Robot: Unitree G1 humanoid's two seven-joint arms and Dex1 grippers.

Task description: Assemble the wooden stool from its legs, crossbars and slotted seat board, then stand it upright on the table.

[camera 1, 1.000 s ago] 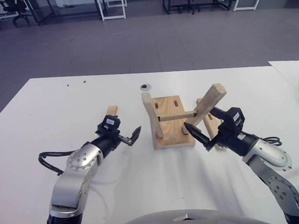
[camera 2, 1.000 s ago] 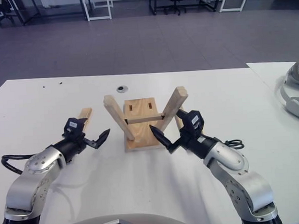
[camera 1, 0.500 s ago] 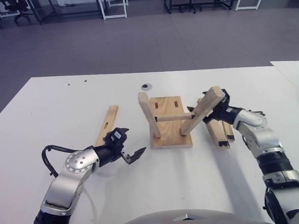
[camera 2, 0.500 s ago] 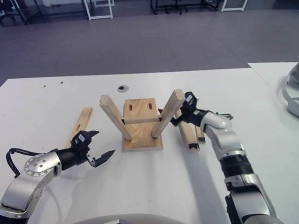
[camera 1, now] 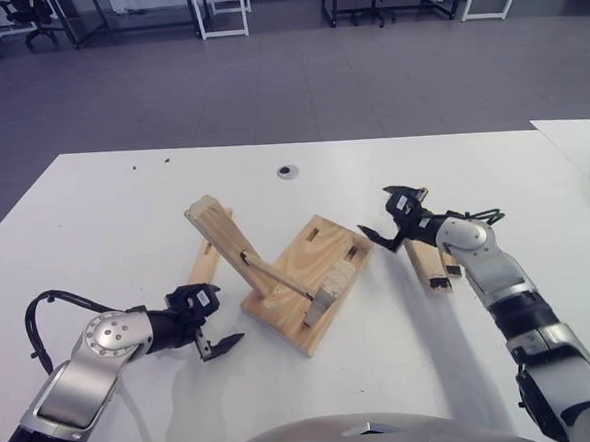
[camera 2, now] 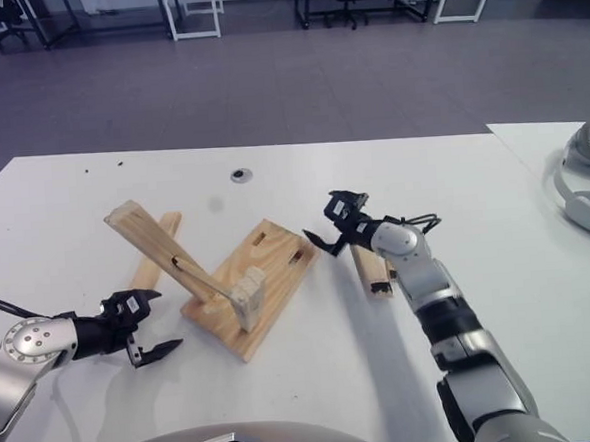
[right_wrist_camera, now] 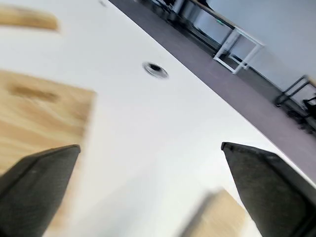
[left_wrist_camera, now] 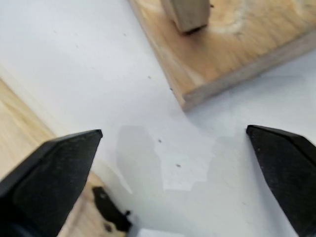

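Note:
The slotted seat board [camera 1: 298, 303] lies flat on the table, turned at an angle. One long leg [camera 1: 223, 243] leans over it toward the left. A thin crossbar [camera 1: 278, 278] joins it to a second leg [camera 1: 331, 283] standing up from the board. My left gripper [camera 1: 221, 346] hovers open near the board's front-left corner [left_wrist_camera: 232, 59]. My right gripper [camera 1: 375, 216] is open just right of the board's far corner [right_wrist_camera: 39, 113], touching nothing. Loose wooden pieces [camera 1: 433, 263] lie beside the right wrist. Another loose piece [camera 1: 203, 259] lies behind the leaning leg.
A small round hole [camera 1: 288, 171] marks the table behind the stool parts. A white headset [camera 2: 585, 178] rests at the far right. Bare white table lies in front of the board and to the far left.
The board with its legs has swung round and the legs still stand in it. My right gripper has let go of the right leg. My left gripper pulled back toward the front.

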